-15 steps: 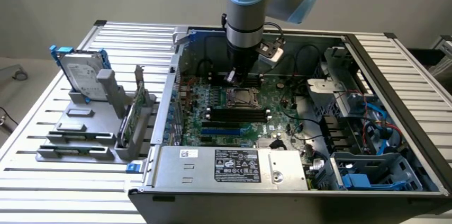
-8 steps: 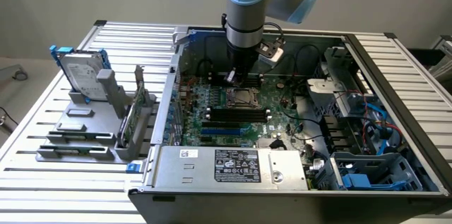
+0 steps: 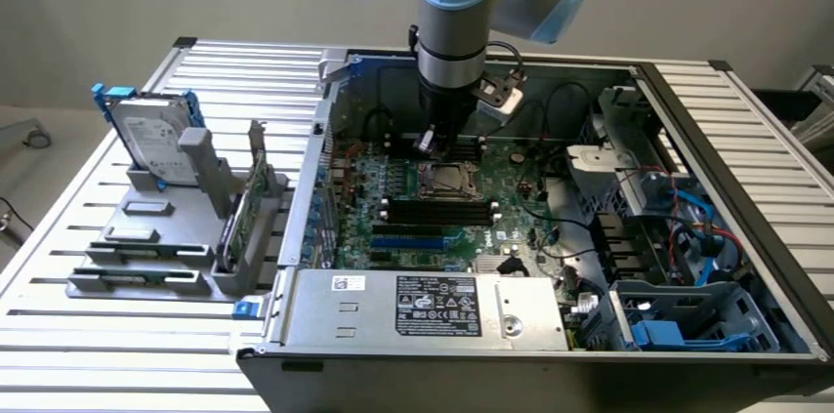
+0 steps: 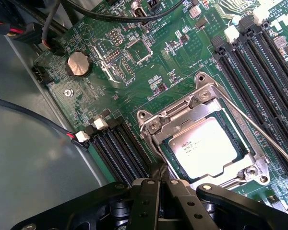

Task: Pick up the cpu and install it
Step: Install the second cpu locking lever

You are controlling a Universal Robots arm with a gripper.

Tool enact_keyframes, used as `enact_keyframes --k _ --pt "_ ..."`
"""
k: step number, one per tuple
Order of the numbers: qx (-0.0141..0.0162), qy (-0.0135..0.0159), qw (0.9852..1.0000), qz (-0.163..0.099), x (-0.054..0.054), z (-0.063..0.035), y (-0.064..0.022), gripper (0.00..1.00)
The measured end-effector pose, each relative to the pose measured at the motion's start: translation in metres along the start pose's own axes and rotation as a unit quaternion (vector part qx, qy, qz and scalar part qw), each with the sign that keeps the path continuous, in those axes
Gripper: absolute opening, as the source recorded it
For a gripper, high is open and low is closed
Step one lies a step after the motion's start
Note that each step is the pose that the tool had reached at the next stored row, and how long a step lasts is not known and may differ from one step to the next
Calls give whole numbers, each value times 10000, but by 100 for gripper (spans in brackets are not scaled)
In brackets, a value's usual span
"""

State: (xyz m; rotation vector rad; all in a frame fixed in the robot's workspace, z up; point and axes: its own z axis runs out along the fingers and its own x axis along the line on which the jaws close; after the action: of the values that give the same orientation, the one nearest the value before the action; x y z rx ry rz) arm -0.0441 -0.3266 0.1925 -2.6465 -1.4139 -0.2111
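a: where's the cpu (image 4: 205,145) relative to the gripper (image 4: 159,184)?

b: already seated in the motherboard socket (image 4: 204,143). the silver top shows through the metal load frame, which lies down over its edges. in the wrist view the black fingers (image 4: 145,201) sit just beside the socket's near corner, with the chip just beyond the tips.

a: gripper state?

b: fully closed, fingers pressed together, nothing held. the tips look very near the frame corner; i can't tell whether they touch it.

a: long axis?

b: the chip is close to square, so no real long axis. its edges run parallel to the socket frame. the thin retention lever (image 4: 273,143) runs along the socket's far side, next to the ram slots (image 4: 264,62).

a: exterior?

b: the arm comes straight down into the open pc case (image 3: 729,169), with the gripper (image 3: 428,143) just behind the socket (image 3: 447,178).

a: surface, room?

b: flat green motherboard (image 4: 173,62), level in the case. it's tight: dimm slots (image 4: 120,148) flank the socket on both sides, a coin cell (image 4: 78,63) and black cables (image 4: 53,24) sit further off. the hard drive (image 3: 154,144) stands in a rack outside the case, well apart.
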Motion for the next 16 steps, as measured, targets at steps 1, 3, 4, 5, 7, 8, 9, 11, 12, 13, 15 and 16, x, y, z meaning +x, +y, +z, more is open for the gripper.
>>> enact_keyframes --k 1,3,4,5,7,8,9,11,12,13,15,16 --pt "0 0 10000 0 0 0 0 11" --pt "0 0 10000 0 0 0 0 11" --pt "0 0 10000 0 0 0 0 11" --pt "0 0 10000 0 0 0 0 11" --pt "0 0 10000 0 0 0 0 11" --pt "0 0 10000 0 0 0 0 11" --pt "0 0 10000 0 0 0 0 11" --pt "0 0 10000 0 0 0 0 11" --pt "0 0 10000 0 0 0 0 11" --pt "0 0 10000 0 0 0 0 11" --pt "0 0 10000 0 0 0 0 11" --pt "0 0 10000 0 0 0 0 11"
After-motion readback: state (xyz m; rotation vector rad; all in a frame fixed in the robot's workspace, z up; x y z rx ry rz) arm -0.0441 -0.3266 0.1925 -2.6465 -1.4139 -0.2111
